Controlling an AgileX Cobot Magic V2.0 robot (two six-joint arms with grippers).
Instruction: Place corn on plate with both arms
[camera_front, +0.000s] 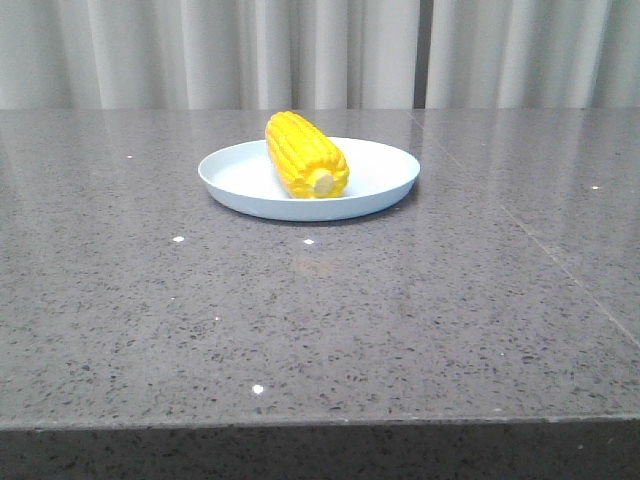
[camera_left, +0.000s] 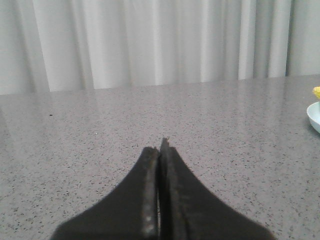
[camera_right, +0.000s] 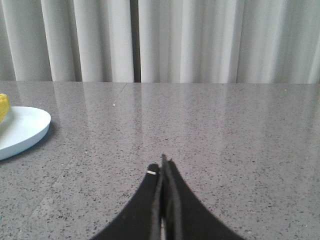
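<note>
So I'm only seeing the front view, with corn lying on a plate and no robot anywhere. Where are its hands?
Observer: The left gripper shows in its own wrist camera, jaws pressed shut, holding nothing.
Operator: And the other one?
Observer: The right gripper is shut and empty too, low over the table.
Operator: Are they near the food?
Observer: Neither touches it. The right wrist camera catches only the plate edge and a sliver of corn at its margin.
</note>
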